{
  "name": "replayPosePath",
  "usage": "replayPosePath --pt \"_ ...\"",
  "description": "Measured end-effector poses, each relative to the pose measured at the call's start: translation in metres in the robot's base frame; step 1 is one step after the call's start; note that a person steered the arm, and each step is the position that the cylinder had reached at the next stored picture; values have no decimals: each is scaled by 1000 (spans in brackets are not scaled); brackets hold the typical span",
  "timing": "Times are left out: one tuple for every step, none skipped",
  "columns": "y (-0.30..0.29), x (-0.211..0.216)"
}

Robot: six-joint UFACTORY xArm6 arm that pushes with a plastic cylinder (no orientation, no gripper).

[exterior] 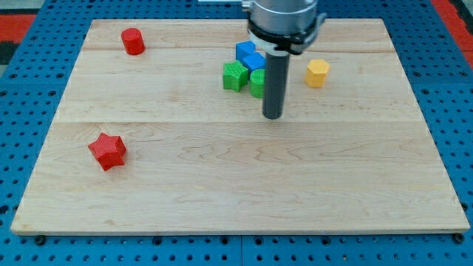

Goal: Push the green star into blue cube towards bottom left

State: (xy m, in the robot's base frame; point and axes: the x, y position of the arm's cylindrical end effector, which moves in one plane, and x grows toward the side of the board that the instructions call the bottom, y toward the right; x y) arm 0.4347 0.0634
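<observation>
- No brand, label or writing can be read on anything here.
- My rod comes straight down from the grey collar at the view's top, upright, and my tip (273, 117) rests on the tabletop (244, 185) just below and slightly right of the green star (258, 83).
- I carry no fingers at all: only the bare rod, which holds nothing.
- The rod's shaft covers the green cylinder's right side, so I cannot tell whether it touches that block or only stands in front of it.
- The green star sits near the view's top centre, pressed in a cluster: a green cylinder lies just to its right.
- The blue cube (253, 63) touches the green star from above, and a second blue block (244, 51) sits just above-left of that cube.
- A yellow hexagonal block (318, 72) stands apart to the green star's right.
- A red cylinder (133, 41) lies far to the green star's upper left; a red star (108, 151) lies far to its lower left.
- The tabletop is pale wooden planks, resting on a blue perforated base (29, 89).
</observation>
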Motion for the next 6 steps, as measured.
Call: replayPosePath --pt "15 2" --pt "15 3" --pt "-78 -1" --pt "-156 -53" --pt "-109 -80" --pt "-73 -89"
